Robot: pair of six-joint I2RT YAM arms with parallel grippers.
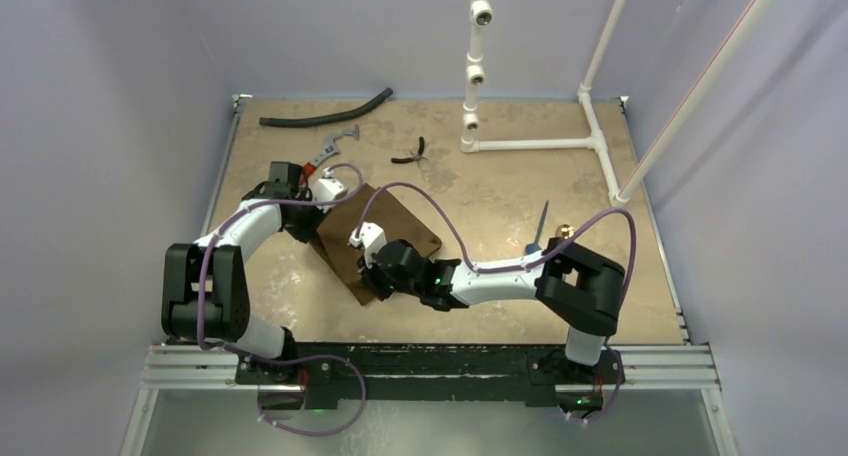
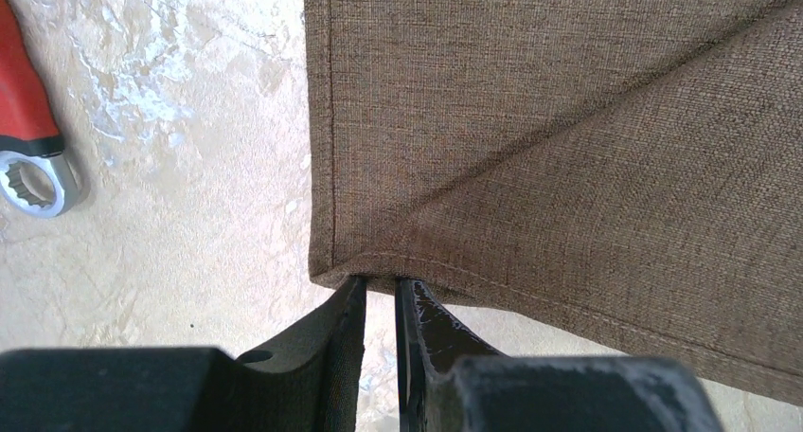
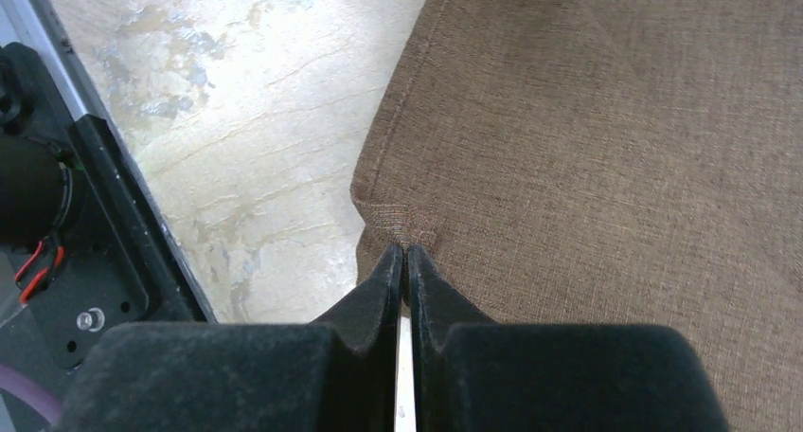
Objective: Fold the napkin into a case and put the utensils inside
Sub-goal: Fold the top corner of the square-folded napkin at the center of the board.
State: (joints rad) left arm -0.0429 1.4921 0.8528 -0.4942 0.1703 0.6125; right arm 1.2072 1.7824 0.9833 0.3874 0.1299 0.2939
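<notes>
The dark-brown napkin [image 1: 400, 238] lies left of the table's centre with one layer folded over on a diagonal crease [image 2: 568, 129]. My left gripper [image 1: 322, 226] sits at its left edge, jaws narrowed on the hem [image 2: 381, 282], which is raised off the table there. At the near corner my right gripper [image 1: 366, 273] is shut on the puckered cloth tip [image 3: 405, 250]. The utensils lie apart to the right: a dark thin piece [image 1: 543, 219] and a gold-bowled spoon [image 1: 533, 246].
A red-handled wrench [image 1: 325, 156] [image 2: 28, 119] lies just beyond the left gripper. A black hose [image 1: 325, 113] and small black pliers [image 1: 412, 154] are at the back. A white pipe frame [image 1: 540, 144] stands back right. The black base rail [image 3: 57, 243] is near the right gripper.
</notes>
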